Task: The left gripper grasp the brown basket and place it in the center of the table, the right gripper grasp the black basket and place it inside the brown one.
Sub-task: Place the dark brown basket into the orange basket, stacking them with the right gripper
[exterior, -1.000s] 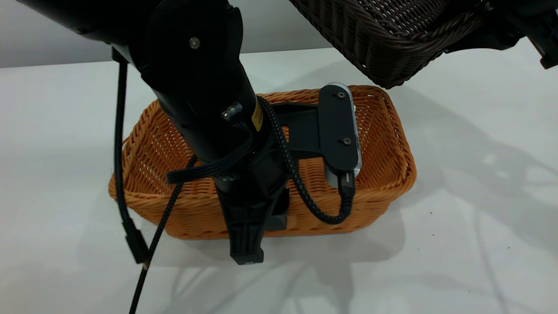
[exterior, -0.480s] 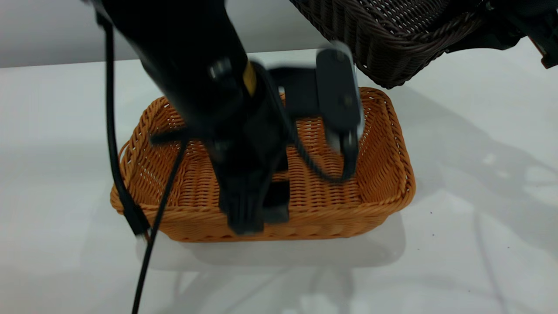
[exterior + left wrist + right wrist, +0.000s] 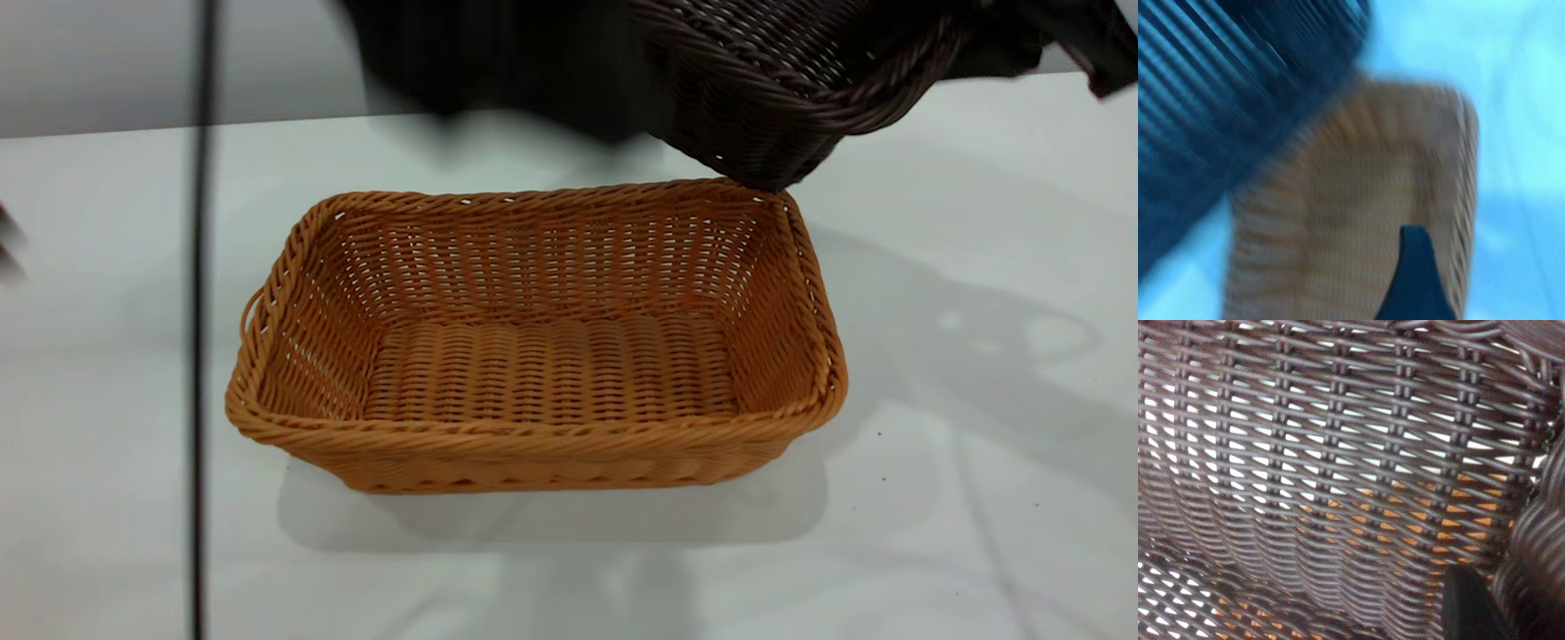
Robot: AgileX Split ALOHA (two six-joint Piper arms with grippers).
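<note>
1. Right wrist view: the right gripper [image 3: 1468,603] shows only as a dark finger [image 3: 1465,607] at the rim of the black basket [image 3: 1338,453]. The weave fills the view, with orange showing through the gaps. Since the basket hangs in the air from that arm, I judge the fingers clamped on its rim, though the jaws themselves are hidden.

2. Exterior view: the black basket [image 3: 773,80] hangs tilted at about 1 o'clock from the brown basket [image 3: 533,356], its lowest corner just above the brown one's far right corner; I cannot tell whether they touch.

3. The brown basket sits upright and empty on the table [image 3: 978,444], roughly central. The first step looks done; the step in hand is carrying the black basket over for the drop.

4. The left gripper [image 3: 1415,280] shows in its wrist view as one dark finger [image 3: 1415,267] over the brown basket, gripping nothing visible; how wide it is parted I cannot tell. In the exterior view it is only a dark blur at 12 o'clock behind the brown basket.

5. Next move, as I judge it: bring the black basket toward 7 o'clock until centred over the brown one, level it, lower it inside, then release.

6. In the way: the blurred left arm, a black cable [image 3: 200,356] hanging at 9 o'clock, and the tilted corner, which could catch the brown rim.
</note>
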